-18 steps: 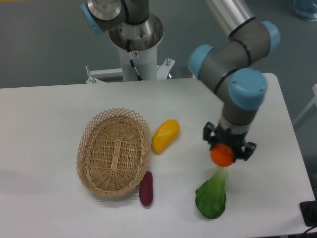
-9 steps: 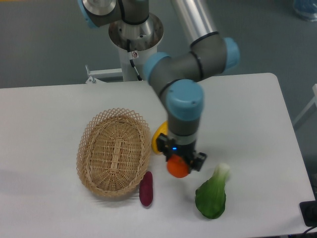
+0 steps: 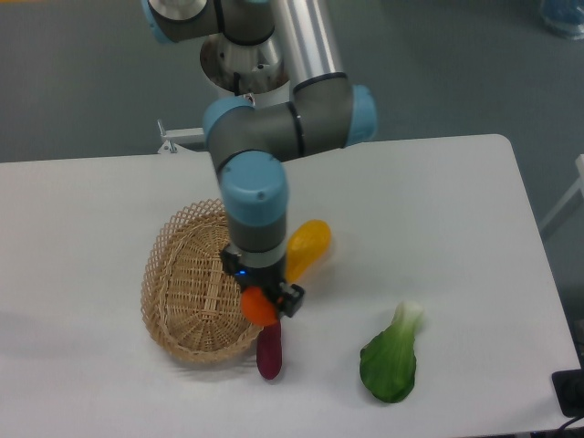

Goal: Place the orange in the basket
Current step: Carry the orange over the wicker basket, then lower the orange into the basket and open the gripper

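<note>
My gripper [image 3: 259, 302] is shut on the orange [image 3: 257, 307], a small round bright-orange fruit, and holds it above the right rim of the basket [image 3: 187, 283]. The basket is an oval light-tan wicker one with a lattice rim, lying at the centre left of the white table. It holds nothing that I can see. The arm's wrist hides part of the basket's right side.
A yellow-orange mango-like fruit [image 3: 308, 245] lies just right of the basket, partly behind the arm. A dark purple sweet potato [image 3: 269, 349] lies below the gripper. A green bok choy [image 3: 391, 360] lies at the front right. The robot base [image 3: 246, 73] stands behind the table.
The gripper has carried the orange leftwards, from above the bok choy at the right, past the mango-like fruit, to over the basket's right rim.
</note>
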Controlling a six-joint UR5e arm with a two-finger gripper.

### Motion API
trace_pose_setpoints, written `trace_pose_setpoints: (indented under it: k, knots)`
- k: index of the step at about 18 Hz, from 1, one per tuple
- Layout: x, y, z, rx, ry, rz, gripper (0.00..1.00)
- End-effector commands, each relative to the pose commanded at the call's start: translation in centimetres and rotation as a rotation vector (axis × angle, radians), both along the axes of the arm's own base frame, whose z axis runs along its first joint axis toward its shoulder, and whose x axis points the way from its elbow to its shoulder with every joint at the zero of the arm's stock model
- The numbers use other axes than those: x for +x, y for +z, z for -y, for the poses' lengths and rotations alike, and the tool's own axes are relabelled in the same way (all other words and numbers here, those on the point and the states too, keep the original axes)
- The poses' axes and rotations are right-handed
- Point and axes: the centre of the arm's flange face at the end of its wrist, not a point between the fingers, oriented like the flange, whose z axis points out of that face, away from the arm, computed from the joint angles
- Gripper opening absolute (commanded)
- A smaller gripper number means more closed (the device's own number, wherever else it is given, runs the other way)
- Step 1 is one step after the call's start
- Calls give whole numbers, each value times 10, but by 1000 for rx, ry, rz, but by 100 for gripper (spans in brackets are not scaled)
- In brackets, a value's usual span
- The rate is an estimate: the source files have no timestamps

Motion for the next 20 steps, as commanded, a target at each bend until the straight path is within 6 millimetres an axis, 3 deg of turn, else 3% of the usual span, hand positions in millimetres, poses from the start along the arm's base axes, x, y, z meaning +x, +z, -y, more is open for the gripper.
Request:
trace_pose_setpoints:
  k: [7, 9, 11, 12, 13, 16, 18, 20]
  knots:
    - [58, -40, -27, -60, -66, 6, 62]
    - [58, -40, -27, -59, -66, 5, 65]
    - [58, -37, -27, -49, -72, -2, 79]
    - [57, -38, -27, -43, -67, -4, 93]
    - [57, -35, -28, -30, -61, -12, 100]
    - [55, -22, -29, 10, -15, -25, 100]
    - [53, -23, -29, 8, 2, -27, 100]
    - [42, -14, -27, 30, 43, -47, 100]
